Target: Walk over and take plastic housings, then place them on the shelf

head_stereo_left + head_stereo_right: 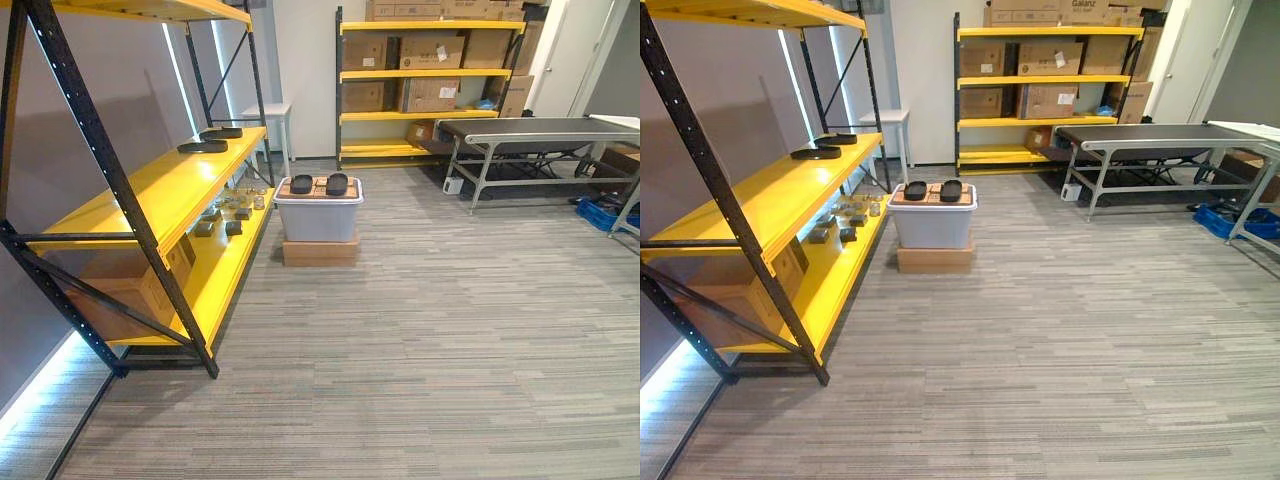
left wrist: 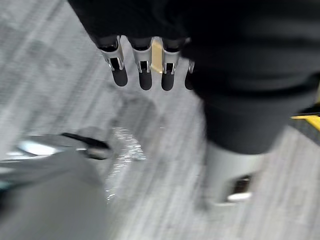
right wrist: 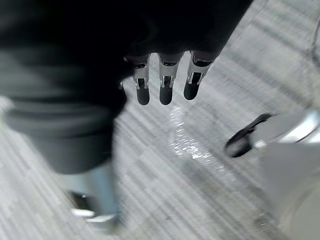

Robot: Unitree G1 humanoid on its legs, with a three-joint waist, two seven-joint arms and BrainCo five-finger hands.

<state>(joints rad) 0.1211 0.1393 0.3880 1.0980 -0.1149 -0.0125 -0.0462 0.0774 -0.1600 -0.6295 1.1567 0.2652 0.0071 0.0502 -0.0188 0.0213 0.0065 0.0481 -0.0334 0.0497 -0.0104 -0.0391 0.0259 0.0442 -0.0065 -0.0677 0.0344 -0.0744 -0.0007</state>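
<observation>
The left hand (image 2: 142, 70) and right hand (image 3: 165, 85) hang loose-fingered, empty; walking to the far plastic housings (image 1: 301, 184) might clip the left shelf (image 1: 170, 185).

Two housings (image 1: 302, 184) lie on a bin (image 1: 318, 222) just right of the shelf (image 1: 150, 195), whose middle level carries seemingly similar pieces (image 1: 203, 146).

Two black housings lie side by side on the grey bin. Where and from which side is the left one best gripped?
Likely from above, across its narrow width: the left housing lies flat on the cardboard atop the grey bin, low and oval, long axis pointing away from the robot. Thumb on one long edge, fingers on the other; the gap to the right housing looks small.
</observation>
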